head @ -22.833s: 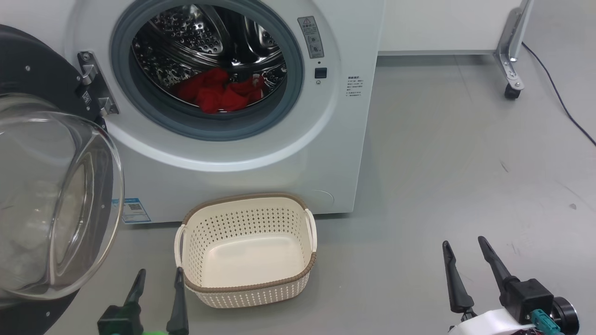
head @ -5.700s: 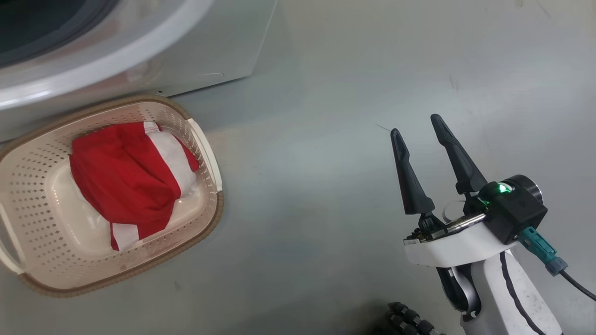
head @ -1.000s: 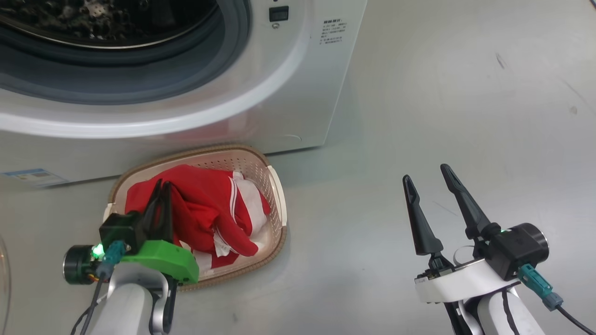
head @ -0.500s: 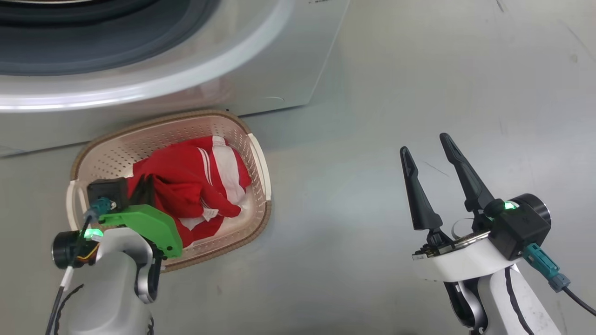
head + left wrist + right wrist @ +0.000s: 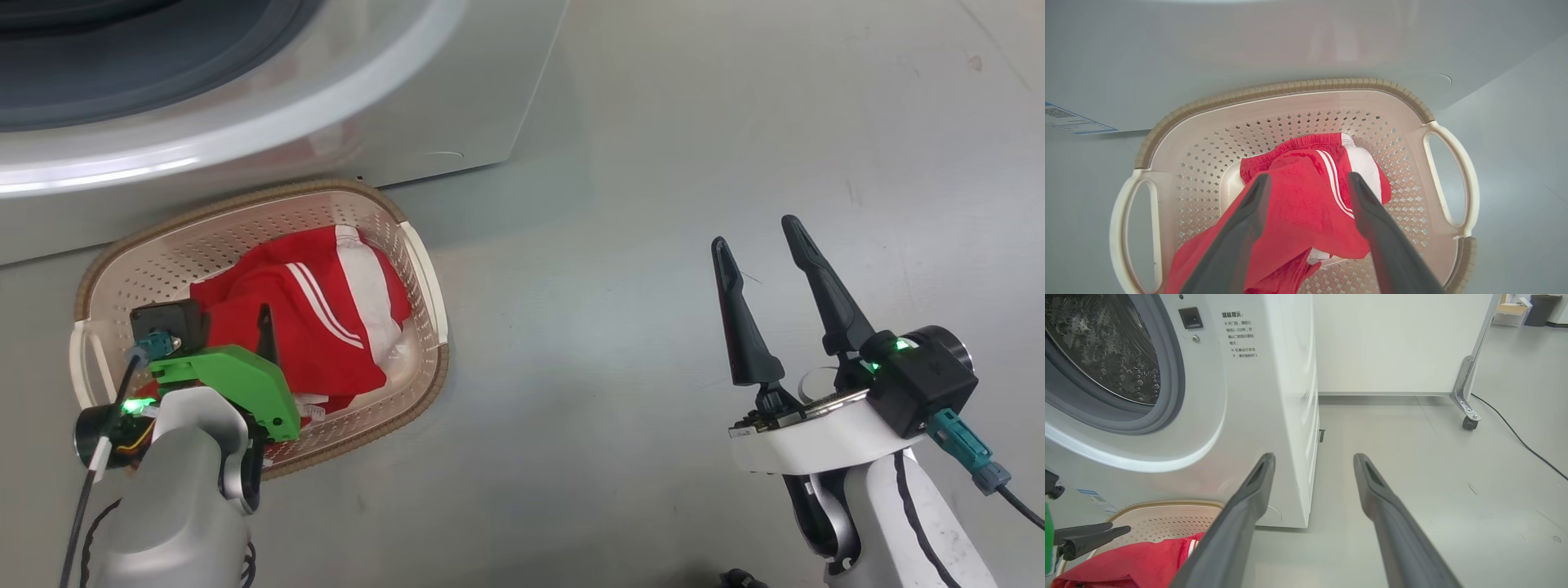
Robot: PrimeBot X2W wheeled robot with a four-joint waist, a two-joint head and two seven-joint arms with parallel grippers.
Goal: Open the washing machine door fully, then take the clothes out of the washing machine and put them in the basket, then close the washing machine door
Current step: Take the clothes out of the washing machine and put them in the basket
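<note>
Left pincer (image 5: 1308, 177): spread wide above clothes (image 5: 1298, 204), gripping nothing.
Right pincer (image 5: 753, 232): spread apart, empty, over floor (image 5: 653, 163).
Clothes: heaped in basket (image 5: 245, 237), just before washing machine (image 5: 457, 106).
Washing machine: drum mouth uncovered.

Head looks down on basket (image 5: 245, 233), left wrist close above, right wrist seemingly low, facing washing machine (image 5: 1274, 396) (basket shared)

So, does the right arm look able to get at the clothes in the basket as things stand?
Probably yes, but awkwardly. Bare floor lies between the right gripper and the basket, and the clothes lie uncovered inside. The left gripper, fingers apart, hangs over them and would crowd it.
</note>
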